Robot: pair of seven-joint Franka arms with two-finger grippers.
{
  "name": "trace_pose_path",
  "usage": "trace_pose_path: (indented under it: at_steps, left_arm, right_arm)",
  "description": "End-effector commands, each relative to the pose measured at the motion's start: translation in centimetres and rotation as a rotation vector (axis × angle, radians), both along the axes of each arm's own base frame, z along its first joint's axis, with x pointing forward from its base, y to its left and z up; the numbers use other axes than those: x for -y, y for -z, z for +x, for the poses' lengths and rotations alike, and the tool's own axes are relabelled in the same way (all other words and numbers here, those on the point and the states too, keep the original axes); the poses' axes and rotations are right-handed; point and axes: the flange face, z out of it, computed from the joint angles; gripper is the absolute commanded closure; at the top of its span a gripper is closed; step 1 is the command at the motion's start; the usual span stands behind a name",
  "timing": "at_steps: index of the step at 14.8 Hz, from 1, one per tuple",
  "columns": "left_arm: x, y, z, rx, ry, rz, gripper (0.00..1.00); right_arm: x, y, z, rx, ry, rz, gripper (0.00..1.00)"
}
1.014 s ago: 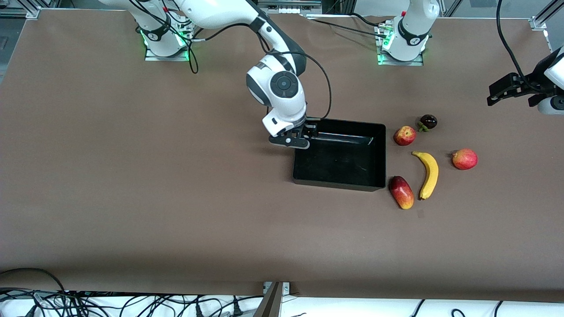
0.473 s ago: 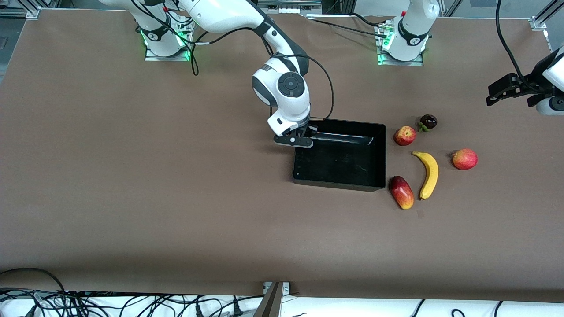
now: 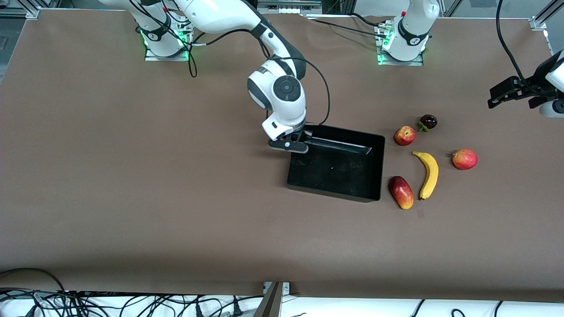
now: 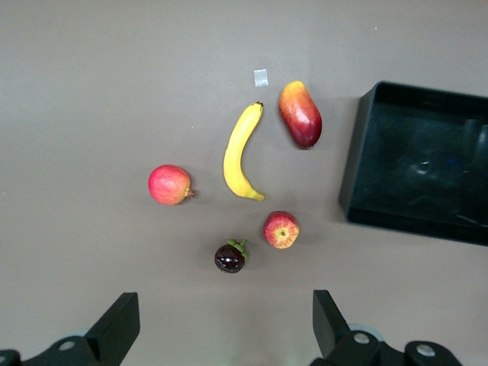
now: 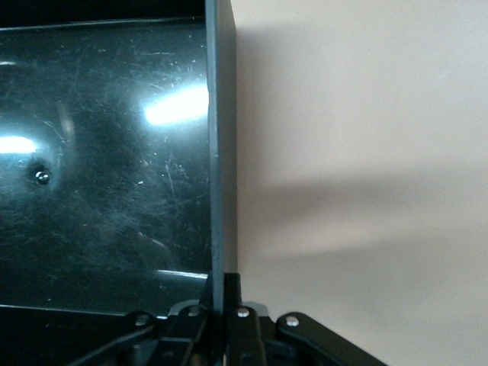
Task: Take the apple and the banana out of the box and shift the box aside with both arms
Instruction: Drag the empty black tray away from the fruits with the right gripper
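Box: glossy, scuffed black plastic, its thin wall pinched by the right claw.
Left claw hangs released over the worktop; its wrist view and the front view show this.

The right arm reaches from its base out over the middle of the bench, elbow bent, its wrist pointing straight down. The right end effector sits low at the bench's centre, its fingers closed tight on a thin black wall. The left arm waits at its own end of the bench, raised. The left end effector hangs in the air there, its two fingers spread wide apart, holding nothing.
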Motion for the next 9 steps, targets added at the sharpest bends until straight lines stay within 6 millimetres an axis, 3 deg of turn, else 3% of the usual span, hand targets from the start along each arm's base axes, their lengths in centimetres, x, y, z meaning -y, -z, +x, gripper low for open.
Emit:
trace_pose_path:
  at_steps: [1,3,5,7,9]
  left_arm:
    - [-0.4,0.9,-1.4,0.052,-0.024,-0.014,0.00]
    - [0.3,1.6,-1.8,0.067,-0.013,-0.012,0.00]
    - [1.1,1.8,-1.7,0.060,-0.045,-0.008,0.00]
    - [2.5,2.0,-1.6,0.046,-0.054,-0.001,0.00]
    - [2.6,2.0,-1.6,0.043,-0.045,-0.002,0.00]
  right_arm:
    - [5.5,-7.6,3.9,-0.010,-0.080,0.004,1.00]
    - [11.6,-10.7,7.3,-0.029,-0.123,-0.018,1.00]
    - [17.9,-12.4,10.0,-0.045,-0.194,-0.016,1.00]
    - [23.5,-12.7,11.3,-0.065,-0.225,-0.008,1.00]
    - [29.1,-12.1,11.9,-0.086,-0.257,-0.007,1.00]
